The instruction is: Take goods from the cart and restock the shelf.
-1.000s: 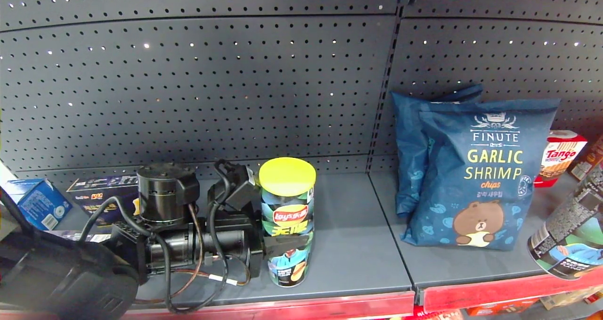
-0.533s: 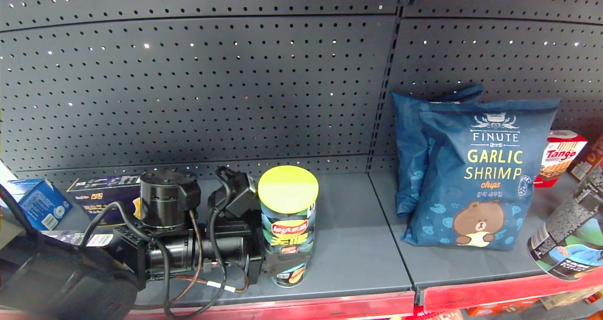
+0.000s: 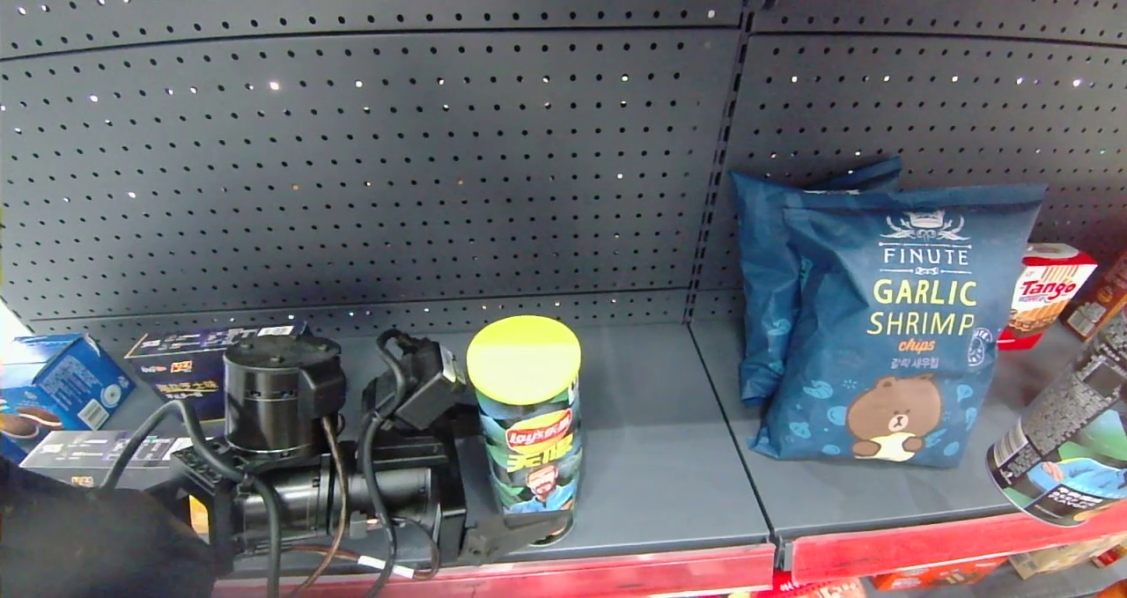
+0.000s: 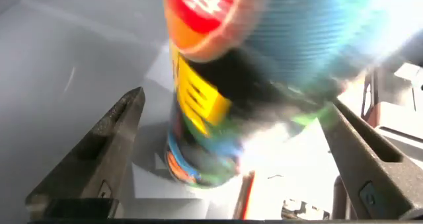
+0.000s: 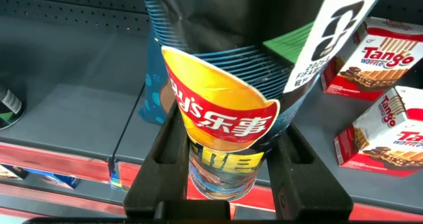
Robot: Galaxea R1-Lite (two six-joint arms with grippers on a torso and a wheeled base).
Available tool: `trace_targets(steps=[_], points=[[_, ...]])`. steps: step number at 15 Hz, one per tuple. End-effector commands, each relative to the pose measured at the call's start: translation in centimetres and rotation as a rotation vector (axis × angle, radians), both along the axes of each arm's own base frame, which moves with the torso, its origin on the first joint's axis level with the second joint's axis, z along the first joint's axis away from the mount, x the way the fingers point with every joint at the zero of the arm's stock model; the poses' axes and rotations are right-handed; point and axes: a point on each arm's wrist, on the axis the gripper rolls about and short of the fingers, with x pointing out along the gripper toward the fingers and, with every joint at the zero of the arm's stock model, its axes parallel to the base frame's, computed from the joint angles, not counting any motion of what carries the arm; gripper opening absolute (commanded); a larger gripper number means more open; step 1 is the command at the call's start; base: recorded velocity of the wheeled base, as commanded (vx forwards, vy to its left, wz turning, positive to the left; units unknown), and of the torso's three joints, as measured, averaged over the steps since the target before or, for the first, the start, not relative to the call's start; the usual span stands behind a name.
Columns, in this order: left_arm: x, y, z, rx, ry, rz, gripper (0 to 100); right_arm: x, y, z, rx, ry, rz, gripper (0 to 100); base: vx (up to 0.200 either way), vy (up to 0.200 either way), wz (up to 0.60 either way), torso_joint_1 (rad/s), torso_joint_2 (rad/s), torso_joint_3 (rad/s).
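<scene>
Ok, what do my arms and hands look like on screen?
The left arm is black, with a squat cylindrical joint housing, looped black cables, thin brown wires and a white tag. The left hand has two dark grey, wedge-shaped fingers. The right hand has two black, blocky fingers with recessed slots.

Print is showing on several packs. The blue bag [image 3: 889, 325] is carrying rows of pale and yellow lettering above a bear drawing. The can [image 3: 528, 431] standing on the shelf [image 3: 651, 475] is wearing a red oval logo over yellow characters, and the second can [image 5: 225, 118] is bearing that logo too. The red-and-white boxes [image 5: 380, 52] are displaying a slanted red word. The blue box [image 3: 75, 382] is showing print too small to tell.
</scene>
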Motion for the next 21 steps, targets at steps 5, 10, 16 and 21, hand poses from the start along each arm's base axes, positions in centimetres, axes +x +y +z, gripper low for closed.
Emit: trace_targets(steps=[5,10,16,21], points=[[-2.1,2.6,0.6,-0.002,-0.008,0.061,100,-0.1,-0.1,-0.2,0.002,0.004,-0.005,0,0.0,0.0,0.0,0.0,0.0,0.0],[-4.1,3.8,1.3,-0.01,-0.034,0.092,100,-0.1,0.0,-0.4,0.016,0.01,-0.002,0,0.0,0.0,0.0,0.0,0.0,0.0],[-8.7,6.9,2.7,-0.042,-0.132,0.182,100,-0.1,0.0,-0.3,0.022,0.008,-0.002,0,0.0,0.0,0.0,0.0,0.0,0.0],[-12.1,8.6,6.1,-0.101,-0.362,0.367,100,-0.4,-0.1,-0.3,0.025,-0.001,-0.004,0,0.0,0.0,0.0,0.0,0.0,0.0]])
